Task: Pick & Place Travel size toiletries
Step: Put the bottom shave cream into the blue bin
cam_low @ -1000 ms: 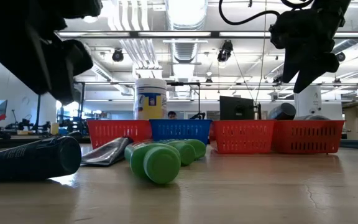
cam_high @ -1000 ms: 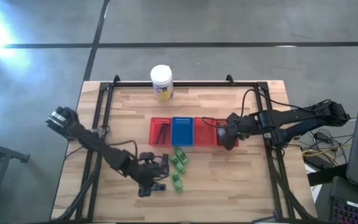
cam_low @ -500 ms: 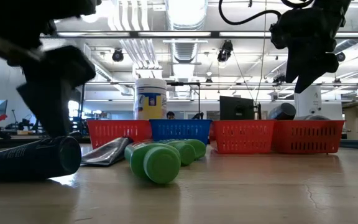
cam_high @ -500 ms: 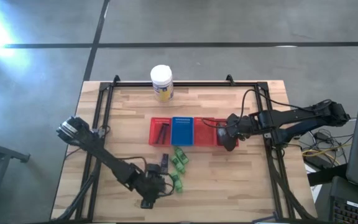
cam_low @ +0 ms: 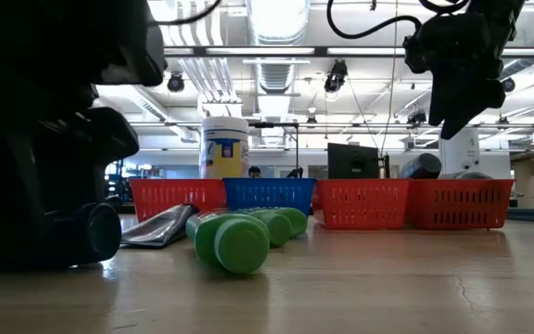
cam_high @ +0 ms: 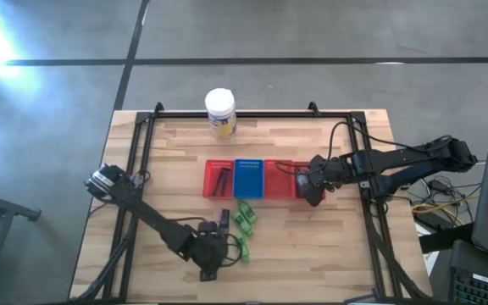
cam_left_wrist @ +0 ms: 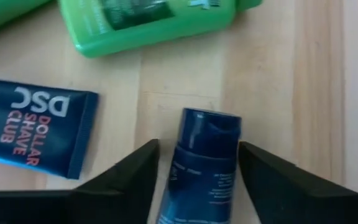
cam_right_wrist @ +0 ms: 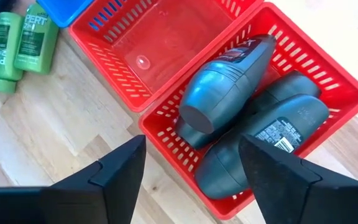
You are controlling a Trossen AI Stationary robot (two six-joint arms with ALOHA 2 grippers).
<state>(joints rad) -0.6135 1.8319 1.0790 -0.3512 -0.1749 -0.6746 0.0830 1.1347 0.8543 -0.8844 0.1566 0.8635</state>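
Note:
My left gripper is open and low over the table's near middle. Its fingers stand on either side of a dark navy bottle that lies flat on the wood, with no touch showing. A navy DSC tube and green bottles lie beside it. In the low view the left gripper covers most of the navy bottle. My right gripper is open and hangs above the rightmost red basket, which holds grey bottles.
A row of mesh baskets crosses the table's middle: a red one with dark pieces, a blue one and an empty red one. A white jar stands by the far edge. Green bottles lie near the baskets.
My left gripper has moved toward the table's near edge and come down, so that it now stands around the navy bottle. The bottles and tubes have stayed where they were.

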